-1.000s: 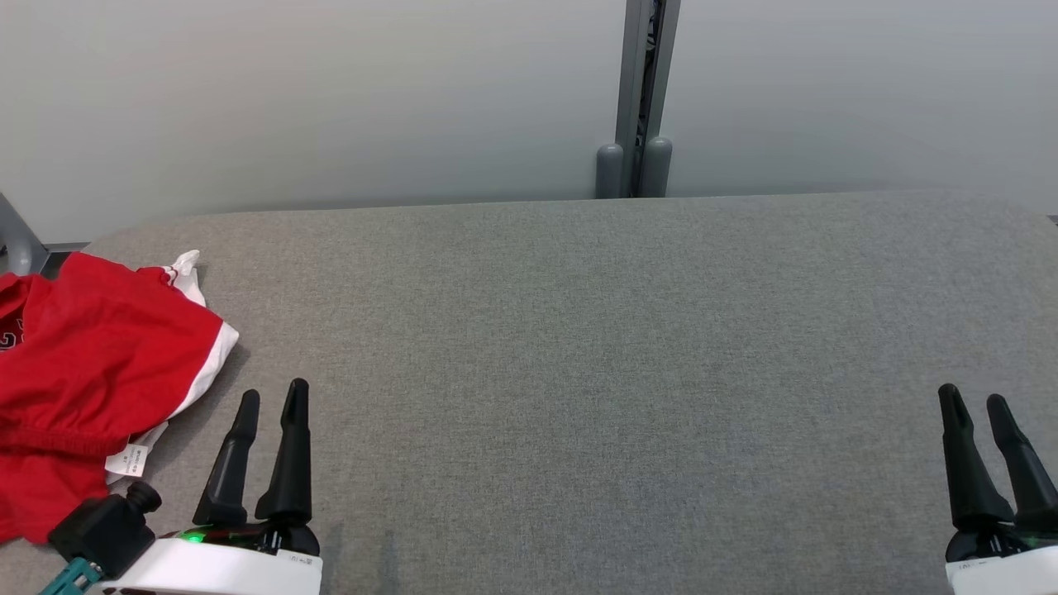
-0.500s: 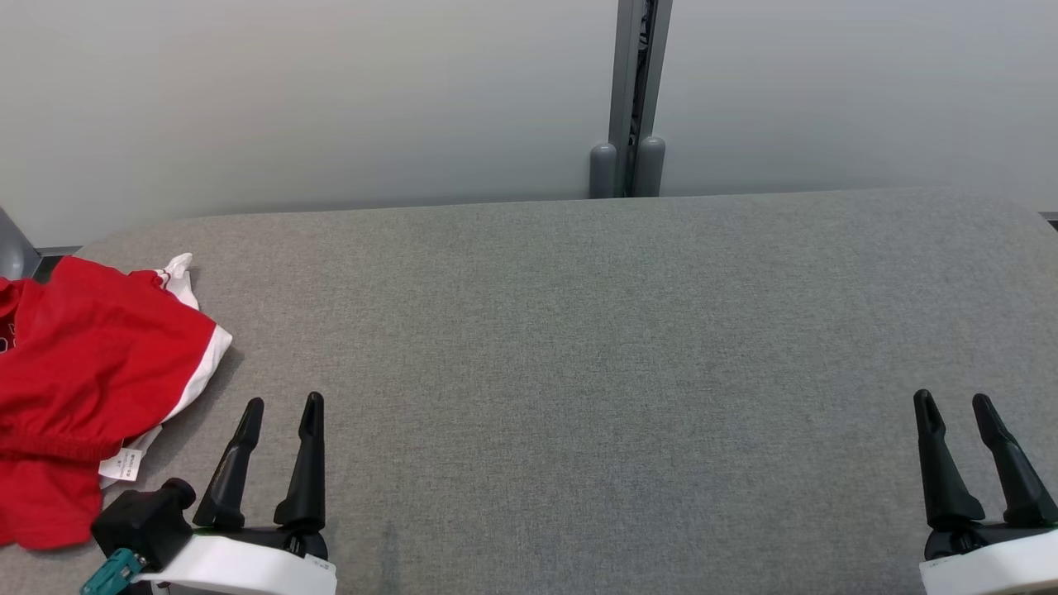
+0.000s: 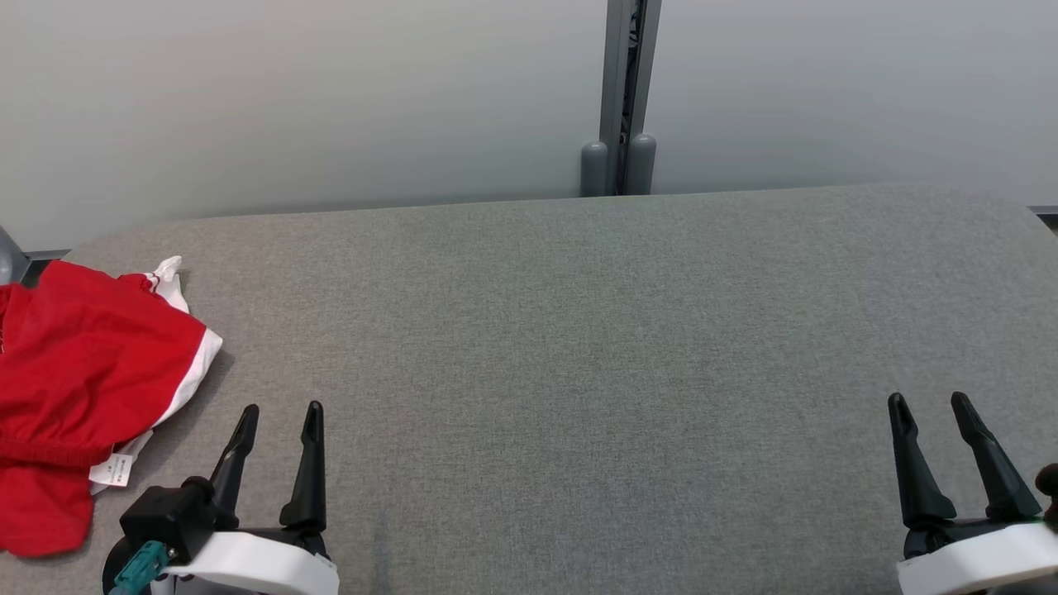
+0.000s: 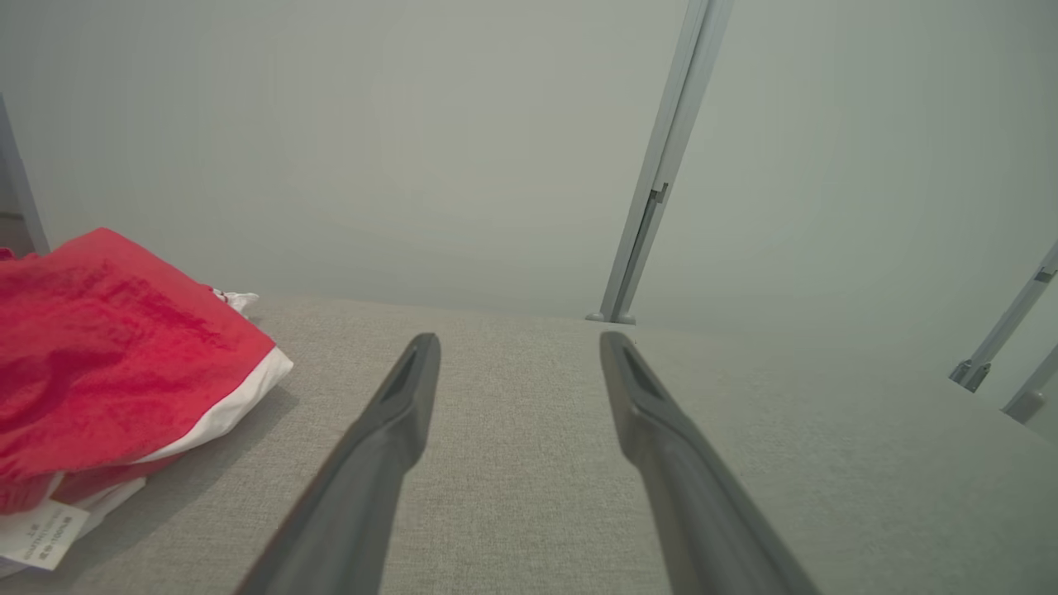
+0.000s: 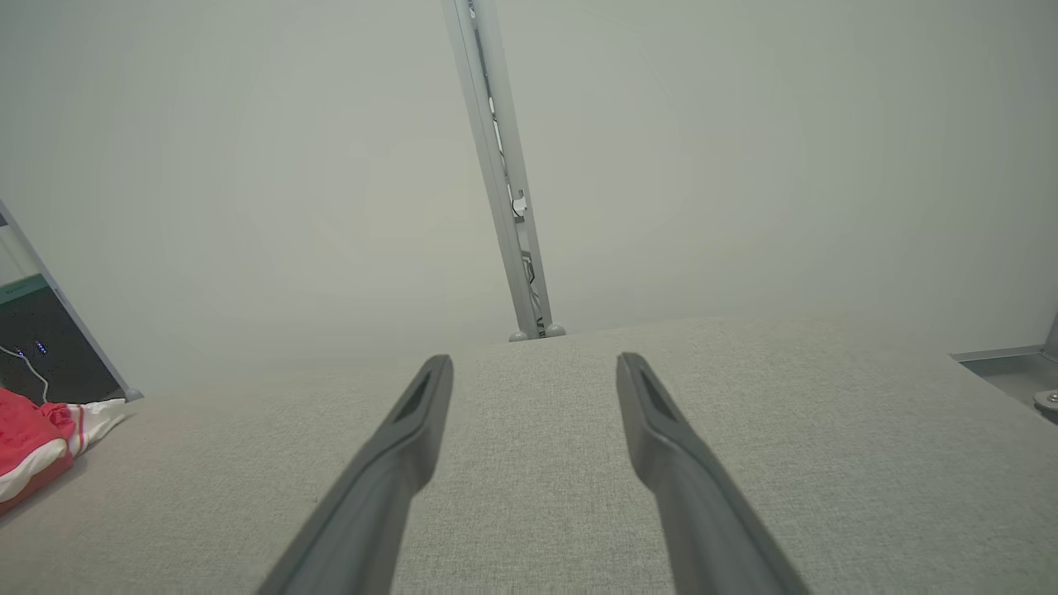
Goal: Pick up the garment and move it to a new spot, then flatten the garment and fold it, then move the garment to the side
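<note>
The garment (image 3: 83,364) is running off the left edge in the head view, its folds are hiding its shape, its label (image 3: 111,471) is showing print too small to read, and the post (image 3: 621,83) is running out past the top edge.

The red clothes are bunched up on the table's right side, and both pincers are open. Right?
Not quite. The head view shows the red garment bunched up on the left side of the table. The left pincer and right pincer are open.
</note>
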